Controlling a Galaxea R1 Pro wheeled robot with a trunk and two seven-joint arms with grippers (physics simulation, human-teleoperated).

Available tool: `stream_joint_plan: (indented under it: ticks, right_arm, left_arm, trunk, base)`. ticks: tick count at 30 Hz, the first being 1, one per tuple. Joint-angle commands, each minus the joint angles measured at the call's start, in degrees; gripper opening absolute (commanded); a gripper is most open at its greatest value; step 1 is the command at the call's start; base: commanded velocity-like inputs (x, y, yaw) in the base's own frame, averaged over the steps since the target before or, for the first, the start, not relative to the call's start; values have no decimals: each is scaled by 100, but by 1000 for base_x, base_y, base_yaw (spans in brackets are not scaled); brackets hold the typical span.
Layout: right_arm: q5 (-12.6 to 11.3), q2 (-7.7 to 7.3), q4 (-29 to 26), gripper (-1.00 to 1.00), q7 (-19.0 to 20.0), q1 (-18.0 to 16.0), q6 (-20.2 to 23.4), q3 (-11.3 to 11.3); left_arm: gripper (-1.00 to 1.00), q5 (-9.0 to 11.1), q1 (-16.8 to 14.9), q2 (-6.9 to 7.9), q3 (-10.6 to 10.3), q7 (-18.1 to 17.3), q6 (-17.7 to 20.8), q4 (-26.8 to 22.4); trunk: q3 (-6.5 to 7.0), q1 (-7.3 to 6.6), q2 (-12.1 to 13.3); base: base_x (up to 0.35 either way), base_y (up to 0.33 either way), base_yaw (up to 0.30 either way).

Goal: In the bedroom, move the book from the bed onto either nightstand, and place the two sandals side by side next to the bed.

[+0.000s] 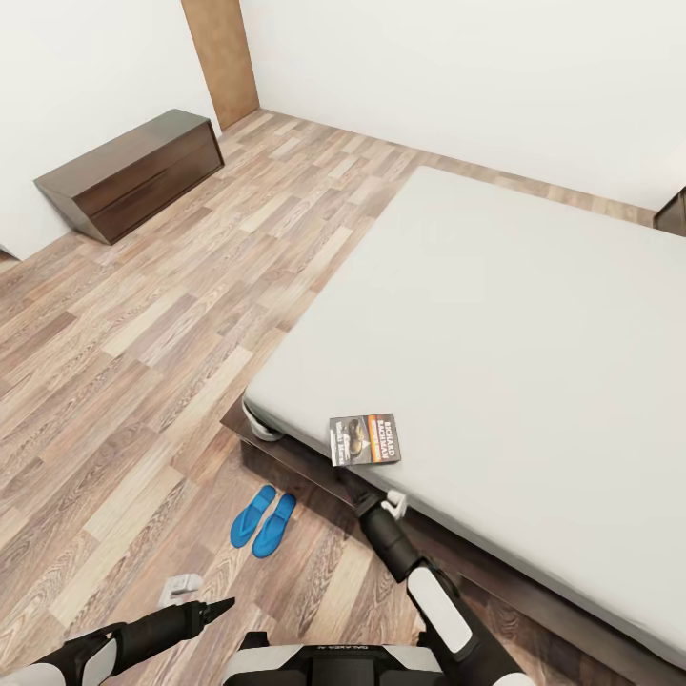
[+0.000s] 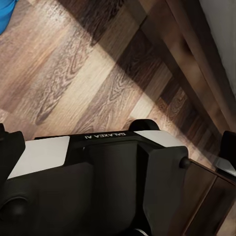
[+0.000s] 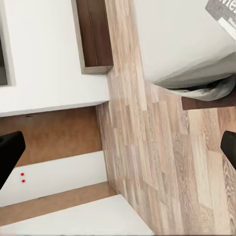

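Pale grey-white mattress of the bed [image 1: 534, 314] carries the book [image 1: 365, 439] close to its near corner. Two blue sandals [image 1: 263, 519] are laid side by side on the plank floor [image 1: 143, 381], just beside the bed frame. The right gripper [image 1: 393, 502] is raised at the bed edge below the book, its fingers spread apart in the right wrist view. The left gripper [image 1: 205, 610] is held low; whether it is open cannot be told.

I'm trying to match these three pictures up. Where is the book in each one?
Head view: the book lies near the bed's near corner, just beyond the right arm.
Left wrist view: I can't find it.
Right wrist view: one corner of it at the picture's top right edge.
Shared landmark: the plank floor.
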Motion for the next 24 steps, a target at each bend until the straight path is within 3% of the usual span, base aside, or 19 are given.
stream_joint_plan:
  ticks: [1, 24]
  right_arm:
    - [-60, -1, 2, 100, 17, -2, 36, 35]
    - [-58, -6, 23, 100, 48, -1, -11, 88]
  left_arm:
    - [100, 35, -3, 1, -18, -19, -1, 6]
    - [100, 35, -3, -1, -18, -21, 1, 6]
  trunk:
    - [-3, 1, -4]
    - [-380, 462, -846]
  base:
    - [0, 0, 0]
    - [0, 0, 0]
